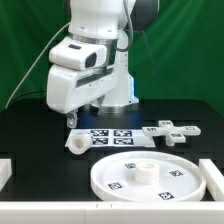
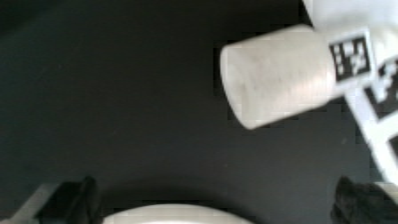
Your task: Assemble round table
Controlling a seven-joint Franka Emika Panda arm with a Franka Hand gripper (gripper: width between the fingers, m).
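The round table's wide rimmed disc point(image 1: 145, 176), carrying small square tags, lies flat at the front of the black table. The short thick leg point(image 1: 77, 146) point(image 2: 276, 80) lies on its side just behind the disc, toward the exterior view's left. The small lobed foot point(image 1: 170, 132) rests at the back, toward the exterior view's right. My gripper point(image 1: 88, 112) point(image 2: 214, 196) hangs open a little above the table, behind the leg, with nothing between its dark fingertips point(image 2: 64, 200). A white curved shape point(image 2: 169, 214) shows between the fingers; I cannot tell what it is.
The marker board point(image 1: 110, 137) point(image 2: 366, 70) lies flat next to the leg, between it and the foot. White blocks stand at the table's front corners, one at the exterior view's left point(image 1: 5, 172) and one at its right point(image 1: 213, 176). A green curtain hangs behind.
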